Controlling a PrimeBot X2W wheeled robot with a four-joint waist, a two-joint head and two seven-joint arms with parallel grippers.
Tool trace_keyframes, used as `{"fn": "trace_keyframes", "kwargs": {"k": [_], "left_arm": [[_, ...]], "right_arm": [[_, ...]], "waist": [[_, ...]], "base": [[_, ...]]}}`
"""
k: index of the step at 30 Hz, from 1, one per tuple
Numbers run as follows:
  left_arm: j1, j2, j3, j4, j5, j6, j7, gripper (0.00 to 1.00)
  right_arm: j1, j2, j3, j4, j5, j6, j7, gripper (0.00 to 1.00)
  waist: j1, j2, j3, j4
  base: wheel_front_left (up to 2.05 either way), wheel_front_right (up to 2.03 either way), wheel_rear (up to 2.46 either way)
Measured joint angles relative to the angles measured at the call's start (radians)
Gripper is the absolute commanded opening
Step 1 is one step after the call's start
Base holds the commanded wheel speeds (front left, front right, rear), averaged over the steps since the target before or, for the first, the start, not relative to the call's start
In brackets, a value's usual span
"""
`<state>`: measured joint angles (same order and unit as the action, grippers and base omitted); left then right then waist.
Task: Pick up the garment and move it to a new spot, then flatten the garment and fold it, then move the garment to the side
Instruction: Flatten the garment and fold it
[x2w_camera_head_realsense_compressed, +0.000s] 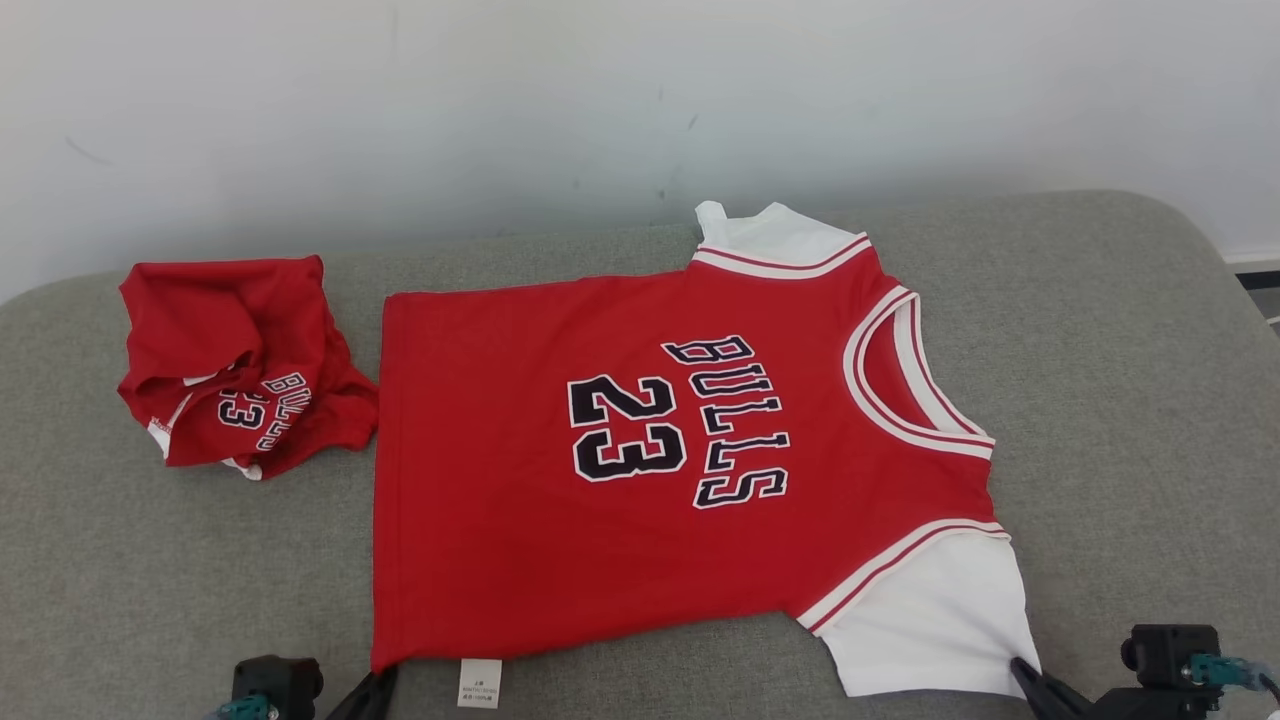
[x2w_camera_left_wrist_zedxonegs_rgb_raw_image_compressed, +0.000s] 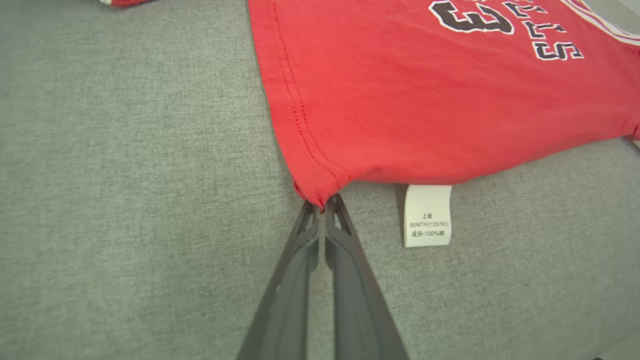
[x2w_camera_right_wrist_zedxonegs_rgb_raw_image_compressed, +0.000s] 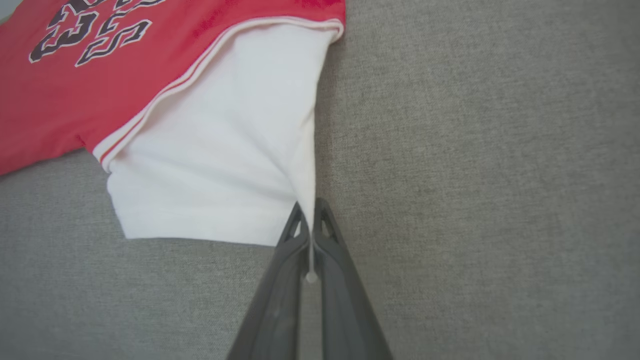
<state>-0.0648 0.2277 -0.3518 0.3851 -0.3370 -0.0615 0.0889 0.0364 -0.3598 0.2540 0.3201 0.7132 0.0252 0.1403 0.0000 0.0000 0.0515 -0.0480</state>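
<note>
Gripping red shirt (x2w_camera_head_realsense_compressed: 620, 450) spread flat on grey cushion (x2w_camera_head_realsense_compressed: 1100, 400): left hand (x2w_camera_left_wrist_zedxonegs_rgb_raw_image_compressed: 322, 202) closed on near-left hem corner, right hand (x2w_camera_right_wrist_zedxonegs_rgb_raw_image_compressed: 311, 206) closed on near-right white sleeve. Another crumpled shirt (x2w_camera_head_realsense_compressed: 240, 370) just beside its left hem.

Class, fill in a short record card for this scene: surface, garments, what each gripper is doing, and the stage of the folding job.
Surface: grey cushion
Main garment: jersey, red with white sleeves, spread flat, print up
Second garment: crumpled red garment, by the jersey's hem
Left gripper: shut on the jersey's near hem corner
Right gripper: shut on a corner of the near white sleeve
Label: white care label sticking out at the near hem
Stage: flat, not yet folded
</note>
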Motion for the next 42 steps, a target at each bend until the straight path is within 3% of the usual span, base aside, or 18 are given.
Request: {"fn": "trace_keyframes", "kwargs": {"k": [20,26,42], "left_arm": [[0.041,0.039,-0.006,-0.148,-0.006,0.000,0.035,0.00],[0.066,0.057,0.008,-0.184,-0.005,0.010,0.052,0.00],[0.081,0.084,0.018,-0.251,-0.010,0.017,0.105,0.00]], "right_arm": [[0.026,-0.030,-0.070,-0.102,0.078,0.012,-0.016,0.00],[0.083,-0.040,-0.062,-0.130,0.097,0.016,0.030,0.00],[0.048,-0.114,-0.095,-0.200,0.107,0.010,0.097,0.00]], "waist": [[0.0000,0.0000,-0.018,-0.002],[0.0000,0.0000,-0.023,-0.007],[0.0000,0.0000,-0.026,-0.012]], "base": [[0.00,0.00,0.00],[0.00,0.00,0.00],[0.00,0.00,0.00]]}}
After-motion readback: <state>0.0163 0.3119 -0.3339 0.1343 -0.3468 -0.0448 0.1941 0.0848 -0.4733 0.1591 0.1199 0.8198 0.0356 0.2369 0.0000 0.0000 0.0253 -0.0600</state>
